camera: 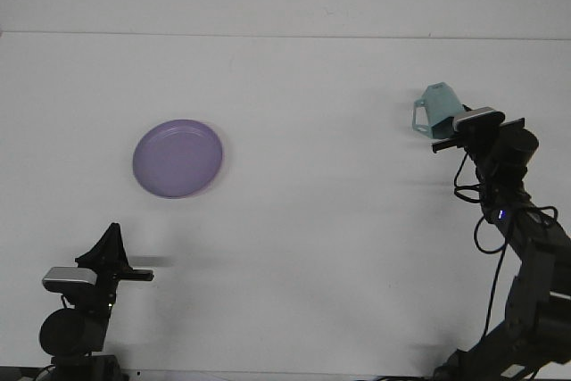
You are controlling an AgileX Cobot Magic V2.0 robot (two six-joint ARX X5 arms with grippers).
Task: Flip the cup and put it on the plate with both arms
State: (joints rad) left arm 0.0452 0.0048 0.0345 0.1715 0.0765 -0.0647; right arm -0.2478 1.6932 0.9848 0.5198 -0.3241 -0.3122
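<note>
A lilac plate (pixel 177 158) lies flat on the white table, left of centre. At the right, a pale teal cup (pixel 438 110) is held off the table, tilted, its handle facing left. My right gripper (pixel 451 129) is shut on the cup's lower right side, and the wrist camera hides most of its fingers. My left gripper (pixel 111 240) rests low at the near left, shut and holding nothing, well short of the plate.
The white table (pixel 303 220) runs back to a pale wall. My right arm and its cables (pixel 513 247) rise from the near right corner. The left arm's base (pixel 71 332) sits at the bottom left.
</note>
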